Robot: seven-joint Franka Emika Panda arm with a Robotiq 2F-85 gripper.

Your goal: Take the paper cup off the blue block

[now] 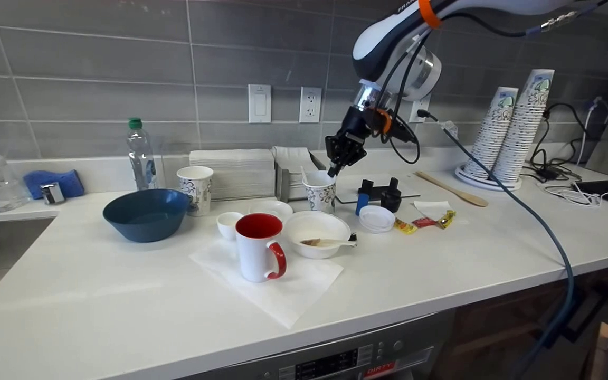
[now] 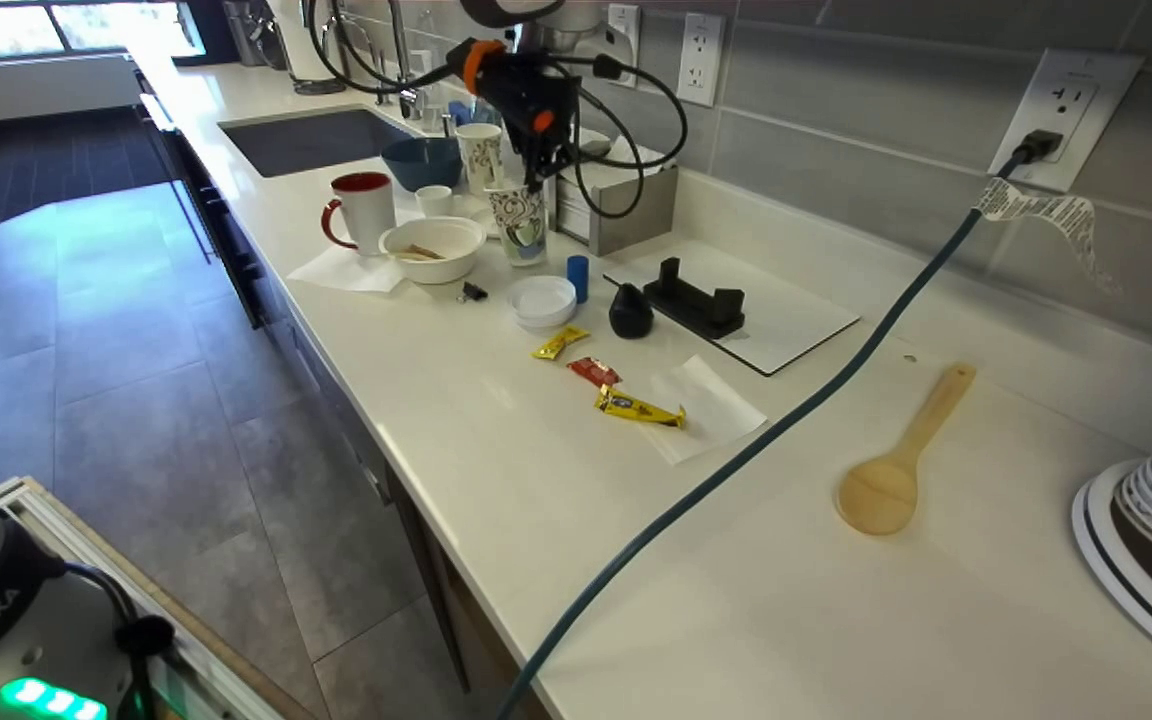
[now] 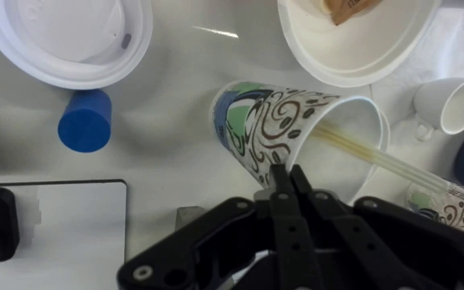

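Note:
The paper cup [image 1: 320, 198] is white with a swirl pattern and holds a pale stirrer. It also shows in an exterior view [image 2: 518, 228] and in the wrist view [image 3: 268, 125]. My gripper [image 3: 286, 171] is shut on the cup's near rim, one finger inside and one outside; it also shows in both exterior views [image 1: 332, 172] [image 2: 534, 184]. The cup looks upright; I cannot tell whether its base touches the counter. The blue block [image 3: 85, 128] is a small upright cylinder standing apart from the cup, with nothing on top; it shows in both exterior views [image 1: 362, 203] [image 2: 577, 280].
White lids [image 3: 69, 36] lie against the blue block. A white bowl [image 1: 319, 232], a red-and-white mug [image 1: 254, 258] and a second patterned cup [image 1: 197, 192] stand nearby. A metal napkin holder [image 2: 626, 215] is behind the cup. A black stand [image 2: 693, 305] sits on a white board.

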